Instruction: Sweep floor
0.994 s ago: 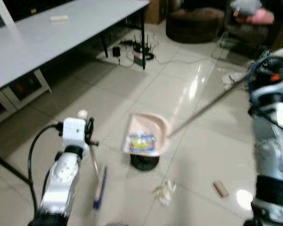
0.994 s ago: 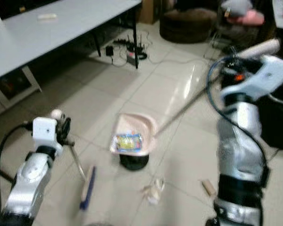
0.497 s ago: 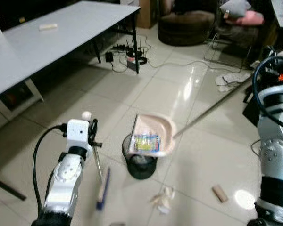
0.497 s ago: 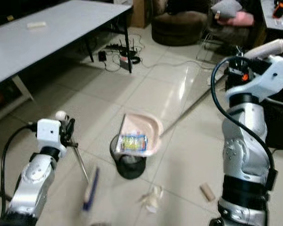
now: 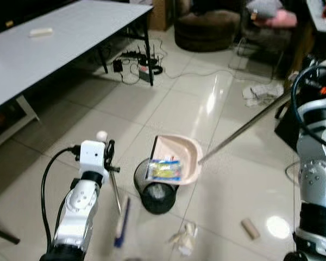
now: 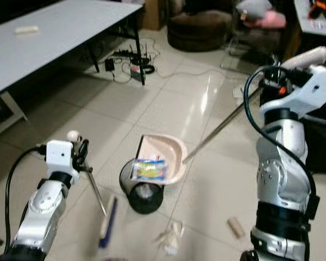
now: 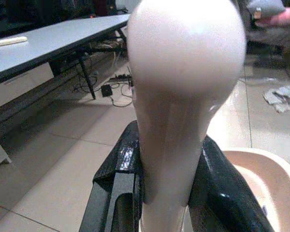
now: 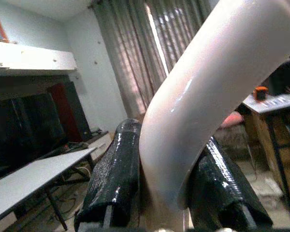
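Right gripper (image 8: 164,193) clamps the pale pink long-handled dustpan (image 5: 176,157), tipped over the black round bin (image 5: 157,193); left gripper (image 7: 166,193) grips the blue-bristled broom (image 5: 119,223) handle, bristles on floor.

there were one pink dustpan (image 5: 176,157), one black bin (image 5: 156,193), one broom (image 5: 119,220), one grey table (image 5: 49,46), one crumpled paper scrap (image 5: 185,237), one small wooden block (image 5: 250,229) and two grippers, left gripper (image 7: 166,179) and right gripper (image 8: 169,183).
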Controlling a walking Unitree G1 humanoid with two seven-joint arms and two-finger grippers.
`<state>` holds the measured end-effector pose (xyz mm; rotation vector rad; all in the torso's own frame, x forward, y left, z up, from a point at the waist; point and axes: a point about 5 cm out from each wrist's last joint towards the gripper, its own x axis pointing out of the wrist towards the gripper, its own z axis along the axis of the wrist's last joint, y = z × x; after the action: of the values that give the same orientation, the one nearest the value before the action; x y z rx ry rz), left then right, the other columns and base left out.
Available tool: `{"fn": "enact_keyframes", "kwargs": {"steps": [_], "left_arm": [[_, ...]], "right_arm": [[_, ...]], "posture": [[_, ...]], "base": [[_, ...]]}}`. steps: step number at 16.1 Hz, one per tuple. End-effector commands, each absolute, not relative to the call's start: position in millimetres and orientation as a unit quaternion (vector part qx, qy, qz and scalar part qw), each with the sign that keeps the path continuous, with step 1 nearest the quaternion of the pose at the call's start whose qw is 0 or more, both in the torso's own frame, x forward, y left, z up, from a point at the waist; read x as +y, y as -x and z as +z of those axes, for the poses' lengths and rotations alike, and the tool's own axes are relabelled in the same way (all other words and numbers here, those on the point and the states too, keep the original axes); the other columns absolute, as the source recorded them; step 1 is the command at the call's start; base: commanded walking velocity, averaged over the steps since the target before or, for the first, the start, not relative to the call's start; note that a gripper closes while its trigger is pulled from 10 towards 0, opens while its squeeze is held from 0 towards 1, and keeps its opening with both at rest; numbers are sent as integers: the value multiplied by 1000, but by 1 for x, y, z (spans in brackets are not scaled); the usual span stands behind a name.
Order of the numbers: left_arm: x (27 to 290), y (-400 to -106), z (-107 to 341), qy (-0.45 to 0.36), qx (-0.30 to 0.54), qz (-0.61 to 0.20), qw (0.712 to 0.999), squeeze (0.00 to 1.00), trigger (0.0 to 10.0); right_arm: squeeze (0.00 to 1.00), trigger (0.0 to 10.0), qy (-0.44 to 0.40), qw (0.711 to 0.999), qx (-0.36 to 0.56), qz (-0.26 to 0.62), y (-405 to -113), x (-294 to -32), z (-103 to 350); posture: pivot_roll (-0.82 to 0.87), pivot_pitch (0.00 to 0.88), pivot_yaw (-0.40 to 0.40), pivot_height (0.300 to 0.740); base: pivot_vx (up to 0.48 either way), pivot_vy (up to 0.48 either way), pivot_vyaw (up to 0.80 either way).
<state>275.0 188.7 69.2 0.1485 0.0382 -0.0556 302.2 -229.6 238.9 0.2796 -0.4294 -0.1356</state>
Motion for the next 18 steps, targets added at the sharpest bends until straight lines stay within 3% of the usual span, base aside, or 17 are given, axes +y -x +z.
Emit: {"fn": "enact_keyframes", "kwargs": {"steps": [1,10,18], "left_arm": [[197,-277,76,-92,5,-19,996,0,10000],[196,-277,73,-106,9,-23,994,0,10000],[195,-276,71,-124,7,-27,992,0,10000]], "right_arm": [[0,10000,-154,959,-236,-40,-304,-219,250],[0,10000,-152,959,-236,-41,-306,-219,248],[0,10000,-90,965,-244,-18,-317,-206,249]], "posture": [[-27,16,62,740],[-25,14,67,740],[-18,21,65,740]], "base": [[345,0,0],[328,0,0],[0,0,0]]}}
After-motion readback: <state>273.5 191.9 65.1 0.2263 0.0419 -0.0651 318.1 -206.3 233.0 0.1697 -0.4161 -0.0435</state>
